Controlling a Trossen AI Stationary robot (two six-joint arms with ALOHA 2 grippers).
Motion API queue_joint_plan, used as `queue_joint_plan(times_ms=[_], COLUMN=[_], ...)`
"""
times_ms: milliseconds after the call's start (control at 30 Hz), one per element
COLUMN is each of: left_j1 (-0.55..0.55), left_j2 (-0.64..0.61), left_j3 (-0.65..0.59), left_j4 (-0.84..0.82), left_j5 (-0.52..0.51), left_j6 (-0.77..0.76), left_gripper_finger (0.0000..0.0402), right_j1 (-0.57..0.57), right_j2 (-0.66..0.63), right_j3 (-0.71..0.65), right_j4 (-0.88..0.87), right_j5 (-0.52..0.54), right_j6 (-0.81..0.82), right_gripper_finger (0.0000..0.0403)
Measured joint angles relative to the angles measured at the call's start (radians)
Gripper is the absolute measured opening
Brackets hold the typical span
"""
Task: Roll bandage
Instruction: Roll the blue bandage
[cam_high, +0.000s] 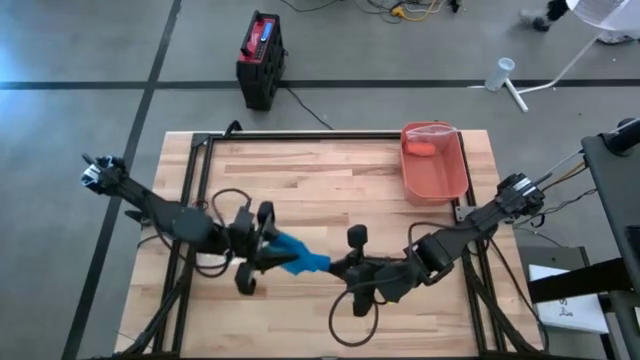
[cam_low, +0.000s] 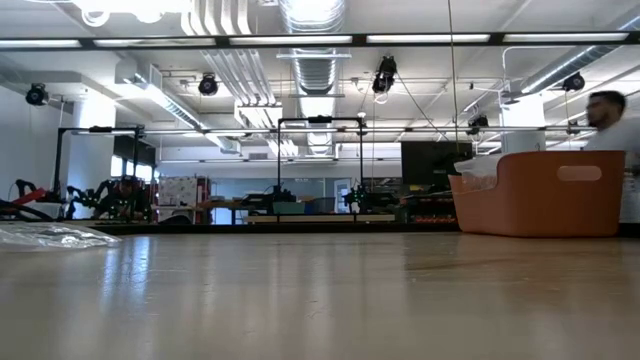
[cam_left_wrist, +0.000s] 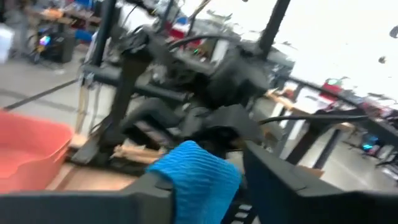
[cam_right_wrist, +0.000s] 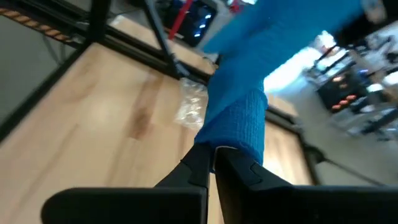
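**Bandage Suspended Between Both Grippers**

The right gripper (cam_right_wrist: 211, 163) is pinching the blue bandage (cam_high: 300, 256) above the table's front edge. The left gripper (cam_high: 262, 250) is spreading around its other end; slack risks unrolling it. The orange bin (cam_high: 436, 160) is sitting farther back.

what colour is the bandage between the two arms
Bright blue bandage, with a fine ribbed weave; clearest in the right wrist view.

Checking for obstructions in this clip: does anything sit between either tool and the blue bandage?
Nothing visible does. The blue bandage hangs between both tools above the table. The right tool is shut on its end; the left tool has it between its fingers. The orange bin sits far off.
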Motion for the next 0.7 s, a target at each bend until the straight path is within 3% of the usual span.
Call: queue_joint_plan(times_ms=[167,367,533,700], left_j1=[0.074,0.131,0.131,0.127], left_j2=[0.002,0.011,0.011,0.031], left_j3=[0.000,0.000,0.000,-0.008], left_j4=[-0.102,-0.257,-0.389,-0.420], left_j5=[0.017,0.164,0.203,0.371], left_j6=[-0.070,-0.117,-0.107,-0.086], left_gripper_finger=[0.0205,0.0288,0.0327,0.0343], right_j1=[0.000,0.007,0.025,0.031], right_j2=[0.039,0.074,0.064,0.063], right_j3=[-0.002,-0.004,-0.003,0.008], right_j4=[0.016,0.041,0.096,0.128], right_j5=[-0.085,-0.188,-0.277,-0.347], right_j6=[0.066,0.140,0.165,0.176], right_gripper_finger=[0.0008,0.0008,0.0008,0.0008])
